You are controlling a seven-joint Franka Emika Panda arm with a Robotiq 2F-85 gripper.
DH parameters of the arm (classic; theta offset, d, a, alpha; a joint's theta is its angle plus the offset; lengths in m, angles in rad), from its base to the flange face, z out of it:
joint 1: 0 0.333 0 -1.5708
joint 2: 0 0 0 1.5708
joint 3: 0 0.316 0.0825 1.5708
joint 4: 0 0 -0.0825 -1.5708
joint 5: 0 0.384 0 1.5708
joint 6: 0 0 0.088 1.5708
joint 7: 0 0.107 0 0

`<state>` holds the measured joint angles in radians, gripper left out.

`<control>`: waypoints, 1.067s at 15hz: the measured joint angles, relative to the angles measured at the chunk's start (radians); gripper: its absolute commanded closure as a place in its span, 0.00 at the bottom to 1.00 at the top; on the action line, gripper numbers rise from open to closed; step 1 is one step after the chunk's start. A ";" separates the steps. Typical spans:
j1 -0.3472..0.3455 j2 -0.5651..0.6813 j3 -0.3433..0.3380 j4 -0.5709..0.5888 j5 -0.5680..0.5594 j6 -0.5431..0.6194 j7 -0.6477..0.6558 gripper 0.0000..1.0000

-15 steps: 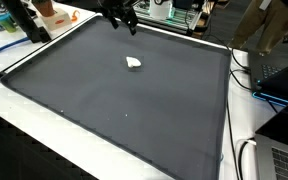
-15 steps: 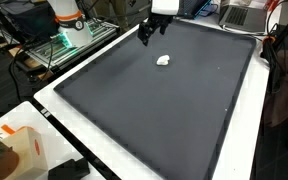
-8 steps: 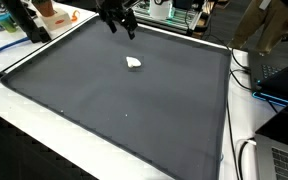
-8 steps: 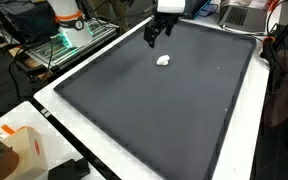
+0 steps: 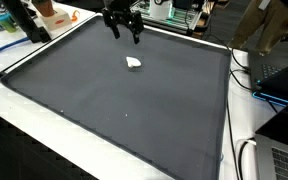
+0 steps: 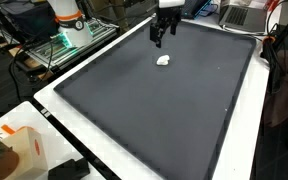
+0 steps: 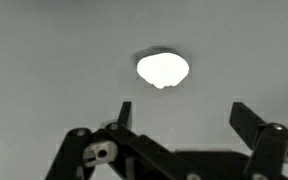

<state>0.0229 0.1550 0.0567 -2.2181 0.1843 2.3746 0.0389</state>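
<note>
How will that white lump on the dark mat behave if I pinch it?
The white lump looks small with uneven edges, so probably light and soft, squashing if pinched. It lies low on the mat, so rolling seems unlikely.

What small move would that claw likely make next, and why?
Probably a short advance and descent toward the white lump: the gripper hangs open and empty above the dark mat, with the lump lying just ahead of its fingertips, untouched.
</note>
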 measured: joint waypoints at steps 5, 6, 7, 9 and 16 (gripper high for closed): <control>0.004 -0.119 0.024 -0.179 0.077 0.181 -0.137 0.00; 0.007 -0.146 0.026 -0.214 0.097 0.224 -0.170 0.00; 0.012 -0.173 0.027 -0.249 0.126 0.264 -0.208 0.00; 0.023 -0.218 0.026 -0.297 0.173 0.292 -0.272 0.00; 0.035 -0.251 0.017 -0.321 0.180 0.292 -0.295 0.00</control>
<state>0.0583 -0.0962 0.0735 -2.5387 0.3643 2.6664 -0.2557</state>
